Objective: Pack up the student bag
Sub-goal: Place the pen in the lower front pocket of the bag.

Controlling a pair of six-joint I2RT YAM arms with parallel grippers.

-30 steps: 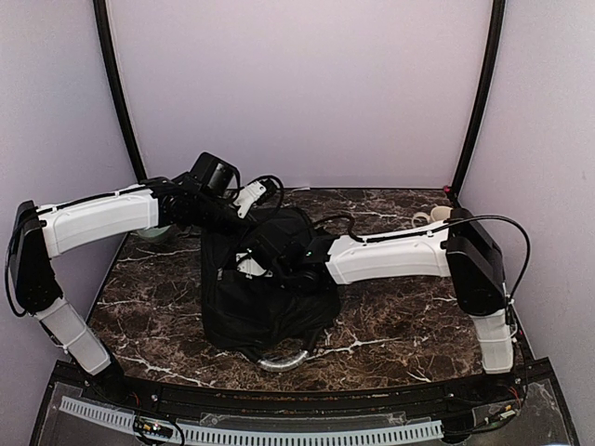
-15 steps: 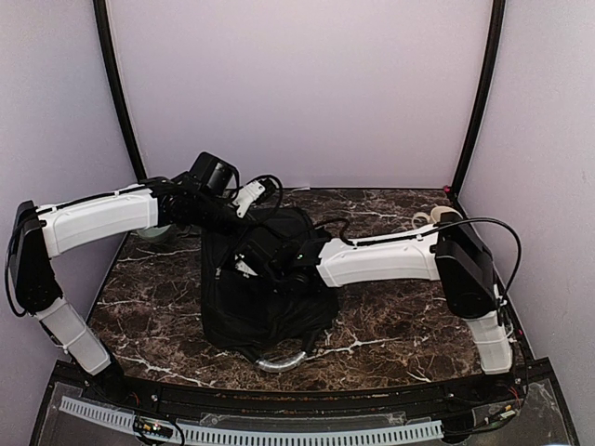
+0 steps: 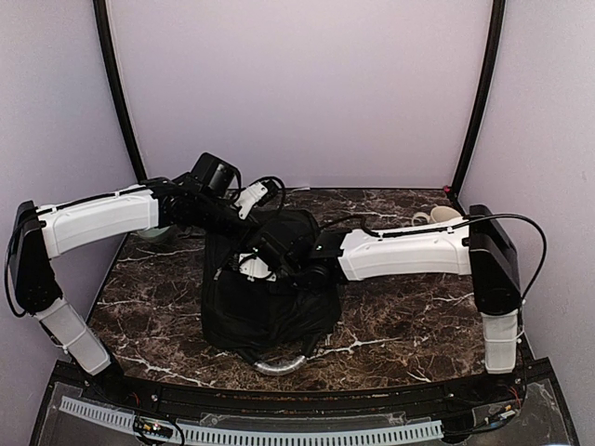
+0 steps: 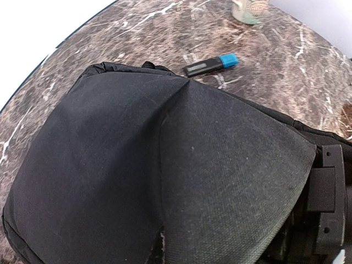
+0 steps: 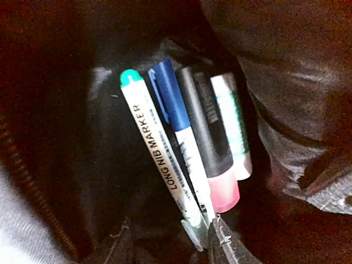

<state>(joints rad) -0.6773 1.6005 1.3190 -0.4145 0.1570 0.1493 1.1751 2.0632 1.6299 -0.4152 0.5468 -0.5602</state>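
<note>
The student bag [image 3: 265,302], black and soft, stands mid-table with its pale grey loop handle [image 3: 279,364] at the near side. My left gripper [image 3: 260,206] is shut on the bag's far top edge and holds it up. In the left wrist view the bag's fabric [image 4: 165,165] fills most of the frame and hides most of the fingers. My right gripper [image 3: 260,263] reaches into the bag's opening. Inside lie several markers: a green-capped white one [image 5: 157,148], a blue-capped pen [image 5: 176,126] and a black one with a pink end [image 5: 206,143]. The right gripper's [image 5: 209,239] tips meet their lower ends; whether it grips them is unclear.
A black highlighter with a blue cap [image 4: 212,65] lies on the marble table [image 3: 418,316] behind the bag. A pale green cup [image 4: 247,10] stands at the back left, and white cups [image 3: 437,216] at the back right corner.
The right arm pushed left into the bag and then drew back to the right, its gripper staying inside the opening. The left arm and the bag's held edge have not moved.
</note>
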